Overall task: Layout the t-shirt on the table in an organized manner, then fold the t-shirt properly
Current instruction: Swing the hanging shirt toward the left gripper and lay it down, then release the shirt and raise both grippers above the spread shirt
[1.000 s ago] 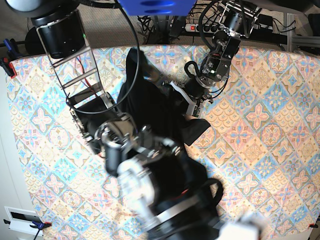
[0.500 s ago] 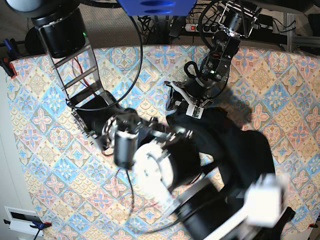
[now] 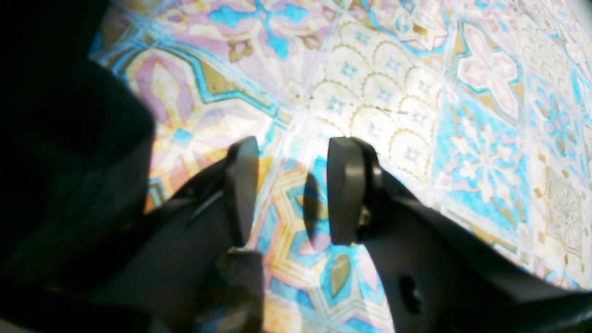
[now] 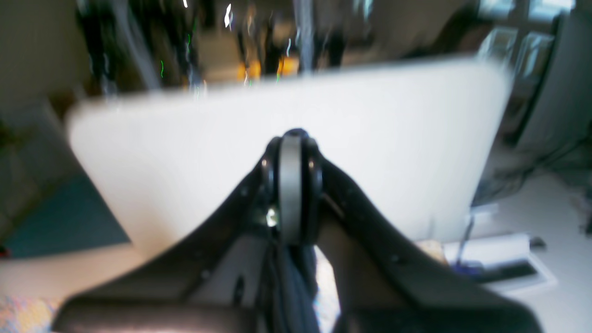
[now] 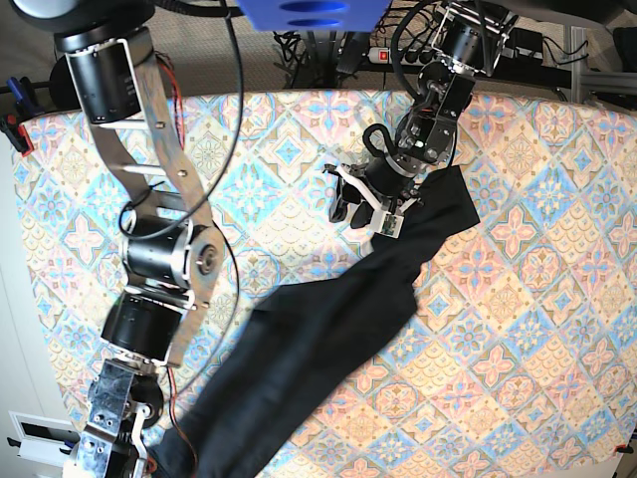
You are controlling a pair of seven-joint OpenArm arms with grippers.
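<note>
The black t-shirt point(image 5: 328, 329) lies stretched in a long diagonal band across the table point(image 5: 518, 329), from the lower left up to the right of centre. My right gripper point(image 4: 294, 185) is shut on a dark fold of the t-shirt point(image 4: 291, 286) that hangs below its tips; it points out at the room. In the base view that arm point(image 5: 149, 329) reaches down to the shirt's lower-left end. My left gripper point(image 5: 348, 211) hovers open over bare cloth just left of the shirt's upper part. In its wrist view the left gripper point(image 3: 291, 185) holds nothing, and the t-shirt point(image 3: 69, 162) lies to its left.
A blurred white panel point(image 4: 286, 115) fills the room behind the right gripper. Cables and a power strip point(image 5: 398, 55) lie beyond the table's far edge. Clamps point(image 5: 20, 129) grip the cloth at the left edge.
The right arm swung from the lower right to the lower left, drawing the bunched t-shirt out into a long diagonal band. The left gripper shifted slightly left and stayed open.
</note>
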